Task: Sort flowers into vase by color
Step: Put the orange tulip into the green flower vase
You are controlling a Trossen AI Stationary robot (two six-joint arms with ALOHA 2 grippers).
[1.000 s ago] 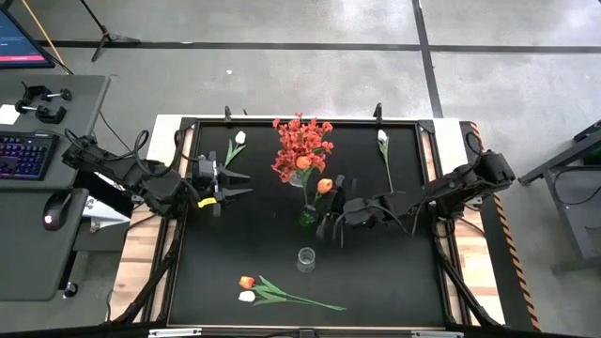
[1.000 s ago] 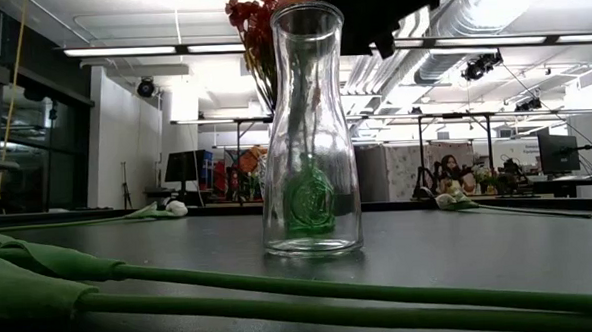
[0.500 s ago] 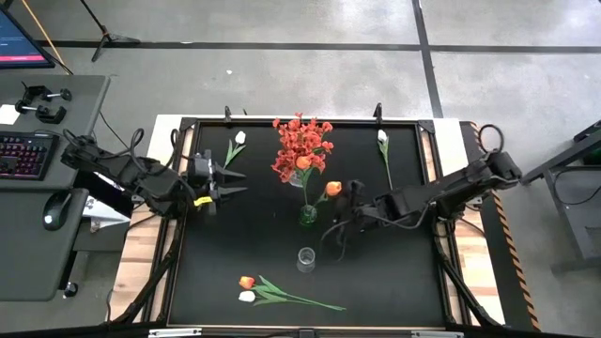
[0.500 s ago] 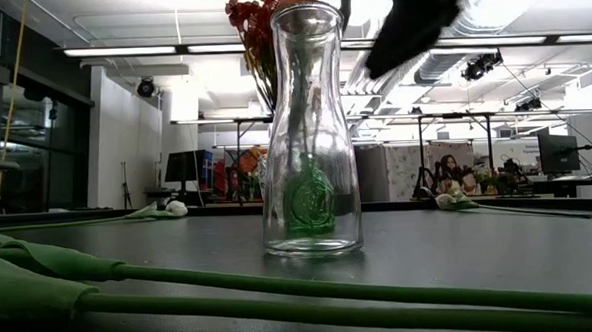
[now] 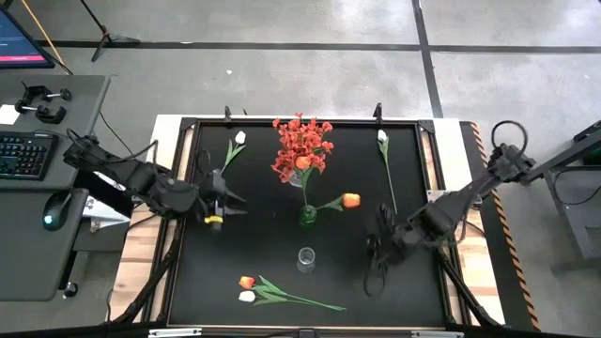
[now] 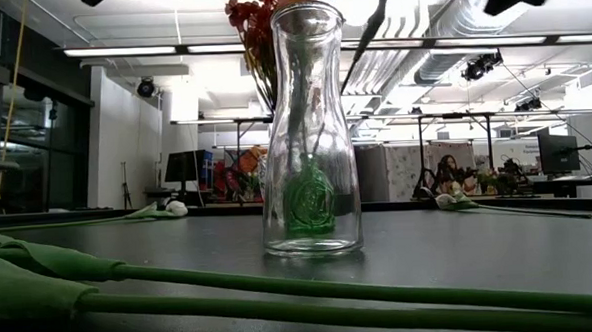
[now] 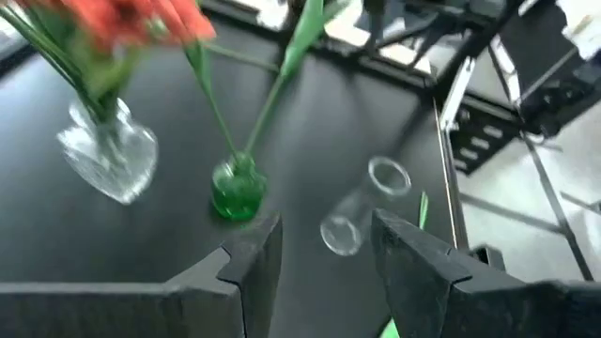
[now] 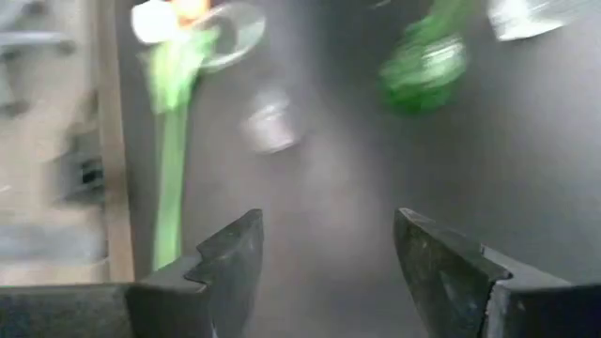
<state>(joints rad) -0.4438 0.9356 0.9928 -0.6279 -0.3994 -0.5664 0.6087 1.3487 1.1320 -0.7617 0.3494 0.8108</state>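
The right gripper (image 5: pixel 376 268) hangs empty over the black mat, its dark fingers spread wide with nothing between them, off to the right of the clear glass carafe (image 5: pixel 306 259). Just beyond it, the orange tulip (image 5: pixel 350 200) stands with its thin stalk slanting into the small green glass vase (image 5: pixel 308 216), so that placement looks finished. Behind it the bushy red blossom spray (image 5: pixel 301 147) fills a clear rounded vase (image 7: pixel 105 160).

The next move, I judge, calls for fetching another stem: the orange and white tulip pair (image 5: pixel 247 288) lies at the mat's near edge, one white tulip (image 5: pixel 382 137) at the far right, another white tulip (image 5: pixel 239 138) at the far left. Each is a slim, limp, plastic-looking stalk lying flat, so a low pinch is needed.

The left gripper (image 5: pixel 233 196) waits at the mat's left side, fingers parted and empty.
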